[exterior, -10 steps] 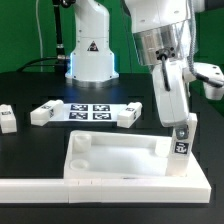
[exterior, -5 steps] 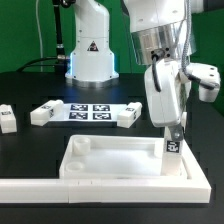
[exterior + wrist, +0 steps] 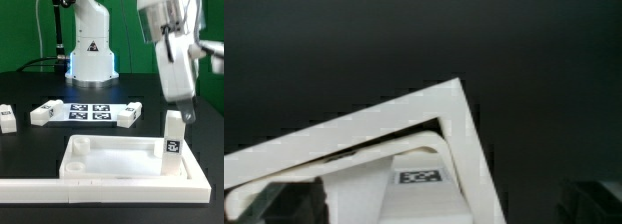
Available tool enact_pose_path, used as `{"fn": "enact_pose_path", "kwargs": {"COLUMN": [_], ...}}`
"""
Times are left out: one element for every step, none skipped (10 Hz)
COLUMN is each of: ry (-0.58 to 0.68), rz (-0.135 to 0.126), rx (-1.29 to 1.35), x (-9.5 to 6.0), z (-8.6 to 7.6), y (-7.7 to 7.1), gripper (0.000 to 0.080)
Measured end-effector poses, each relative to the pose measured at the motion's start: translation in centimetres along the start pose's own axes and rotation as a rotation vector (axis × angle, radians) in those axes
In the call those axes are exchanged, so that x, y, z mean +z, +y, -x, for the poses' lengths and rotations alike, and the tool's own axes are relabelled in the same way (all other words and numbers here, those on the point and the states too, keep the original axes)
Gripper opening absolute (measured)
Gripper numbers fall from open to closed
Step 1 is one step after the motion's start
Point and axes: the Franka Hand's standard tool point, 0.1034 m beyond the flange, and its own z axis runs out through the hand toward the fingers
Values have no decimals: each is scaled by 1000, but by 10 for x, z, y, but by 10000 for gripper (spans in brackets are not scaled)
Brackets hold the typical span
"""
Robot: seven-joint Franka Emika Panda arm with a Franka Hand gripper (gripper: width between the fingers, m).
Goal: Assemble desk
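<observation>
The white desk top point(image 3: 118, 172) lies tray-side up near the front of the black table. One white leg point(image 3: 174, 134) with a square tag stands upright in its near corner socket, at the exterior view's right. My gripper point(image 3: 187, 112) is open and empty, just above and slightly right of that leg, not touching it. The wrist view looks down on the same leg point(image 3: 390, 188) and the desk top's corner rim point(image 3: 423, 112). Three loose legs lie on the table: one at the far left point(image 3: 8, 118), two beside the marker board point(image 3: 42, 113) point(image 3: 127, 115).
The marker board point(image 3: 88, 112) lies flat behind the desk top. A long white L-shaped border bar point(image 3: 100, 189) runs along the front and the right side of the desk top. The robot base point(image 3: 90, 52) stands at the back.
My gripper held the leg at the near right corner, lowered it into the socket, then let go and rose up and to the right. The leg now stands alone.
</observation>
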Motion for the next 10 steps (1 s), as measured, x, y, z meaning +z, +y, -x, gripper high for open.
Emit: {"fn": "enact_pose_path", "kwargs": {"ry": [4, 4, 4, 4, 4, 4, -1, -4, -7, -16], "rz": [3, 3, 3, 4, 4, 6, 10, 12, 36, 69], "rx": [-3, -4, -7, -11, -14, -31, -75, -150, -191, -204], "x": [4, 5, 5, 5, 5, 5, 4, -1, -7, -15], "z": [-2, -2, -2, -2, -2, -1, 0, -4, -4, 2], "y": [1, 1, 1, 1, 1, 3, 7, 16, 29, 39], "gripper": [648, 649, 649, 649, 649, 649, 649, 649, 649, 649]}}
